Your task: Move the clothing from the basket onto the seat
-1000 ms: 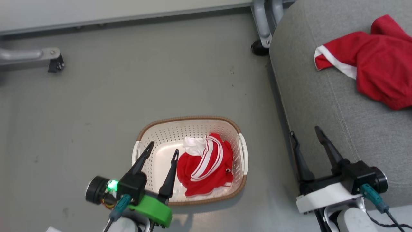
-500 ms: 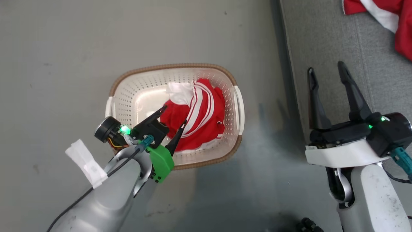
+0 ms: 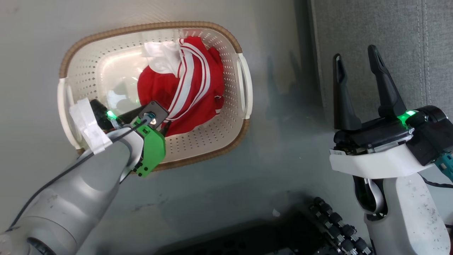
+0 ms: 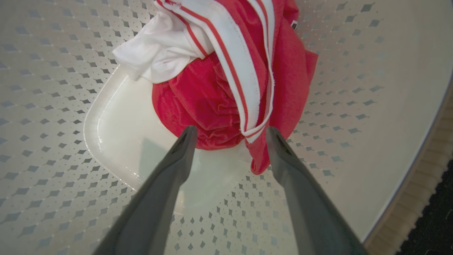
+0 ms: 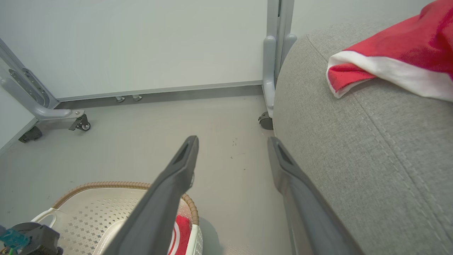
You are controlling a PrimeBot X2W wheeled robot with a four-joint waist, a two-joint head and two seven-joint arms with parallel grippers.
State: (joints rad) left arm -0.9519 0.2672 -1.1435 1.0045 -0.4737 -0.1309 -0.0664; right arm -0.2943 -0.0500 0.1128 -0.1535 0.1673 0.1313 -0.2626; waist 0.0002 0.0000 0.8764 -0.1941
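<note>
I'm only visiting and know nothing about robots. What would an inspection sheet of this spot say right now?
Surface: grey floor; the basket stands on it.
Job's things: a red garment lies bunched in the basket; a second garment lies on the seat.
Clutter: nothing seen.
Grippers: left gripper open, reaching into the basket, tips at the red garment's near edge, not closed on it; right gripper open, holding nothing, beside the seat.
Cables: black cable along the left forearm; teal plug at the right wrist.
Surroundings: white wall; grey wheeled frame.
</note>
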